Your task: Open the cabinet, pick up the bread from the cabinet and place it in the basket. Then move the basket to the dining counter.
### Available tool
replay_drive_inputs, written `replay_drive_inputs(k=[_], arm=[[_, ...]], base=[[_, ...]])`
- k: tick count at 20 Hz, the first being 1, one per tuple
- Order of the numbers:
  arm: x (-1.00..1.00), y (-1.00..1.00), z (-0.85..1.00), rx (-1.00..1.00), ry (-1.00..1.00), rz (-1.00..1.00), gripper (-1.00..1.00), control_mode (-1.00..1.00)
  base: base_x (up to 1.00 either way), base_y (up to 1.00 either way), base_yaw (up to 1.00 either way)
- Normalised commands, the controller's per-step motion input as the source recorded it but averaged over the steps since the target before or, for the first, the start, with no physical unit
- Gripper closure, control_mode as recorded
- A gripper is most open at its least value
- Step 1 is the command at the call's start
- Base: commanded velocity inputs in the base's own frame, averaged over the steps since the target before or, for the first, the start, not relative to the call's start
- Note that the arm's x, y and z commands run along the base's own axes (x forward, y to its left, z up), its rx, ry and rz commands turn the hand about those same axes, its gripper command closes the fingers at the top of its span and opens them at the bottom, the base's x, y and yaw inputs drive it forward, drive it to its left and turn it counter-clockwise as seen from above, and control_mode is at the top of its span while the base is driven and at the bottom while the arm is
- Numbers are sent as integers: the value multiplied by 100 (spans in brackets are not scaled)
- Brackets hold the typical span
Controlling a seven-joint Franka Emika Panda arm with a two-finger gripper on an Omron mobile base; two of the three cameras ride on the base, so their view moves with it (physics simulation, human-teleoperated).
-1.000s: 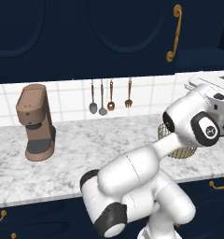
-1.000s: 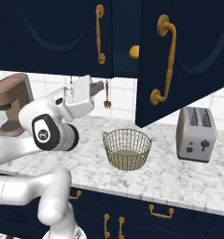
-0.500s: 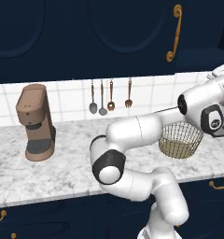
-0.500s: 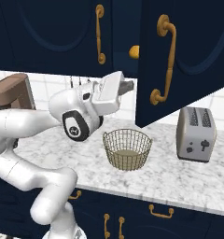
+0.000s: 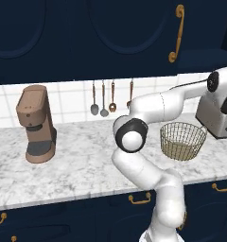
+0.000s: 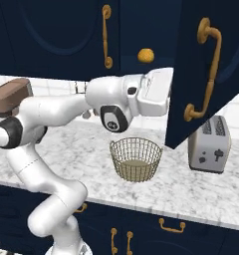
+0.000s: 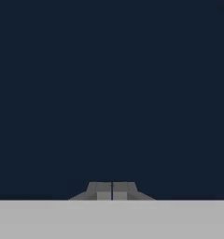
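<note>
Item: cabinet (image 6: pixel 201 74), tall navy wall unit, door with curved brass handle (image 6: pixel 207 69) swung out toward the room, its lower corner hanging over the worktop; interior exposed. Item: bread (image 6: pixel 146 55), small orange-golden lump, resting on the shelf inside the opened cabinet, above and slightly right of the basket, untouched. Item: basket (image 6: pixel 136 158), pale gold wire mesh, upright on the marble worktop (image 6: pixel 191 191) below the shelf and holding no bread, placed so that a short descent from the shelf would reach it. Item: gripper (image 7: pixel 112 191), fingertips pressed together with nothing between them, facing a plain dark navy surface at close range; the hand sits beside the door's inner edge, below the bread, likely because the door is still being pushed wider open. Judged stage: door still being opened, bread not yet picked. Adjacent: toaster (image 6: pixel 208 150) right of the basket; brown coffee machine (image 5: pixel 36 124) well apart at left; utensils (image 5: pixel 103 98) hung on the tiled wall.
</note>
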Motion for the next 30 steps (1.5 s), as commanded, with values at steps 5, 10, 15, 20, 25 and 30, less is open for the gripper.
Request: replay_drive_inputs(k=[5, 10, 15, 20, 25, 30], arm=[[-21, -95, 32, 24, -16, -8, 100, -100], [-4, 1, 1, 3, 0, 1, 100, -100], [-45, 100, 11, -12, 4, 24, 100, -100], [-33, 100, 79, -14, 20, 41, 100, -100], [-3, 100, 72, 6, 50, 43, 100, -100], [0, 100, 98, 19, 37, 32, 100, -100]], base=[[0, 0, 0], [0, 0, 0], [0, 0, 0], [0, 0, 0], [0, 0, 0], [0, 0, 0]])
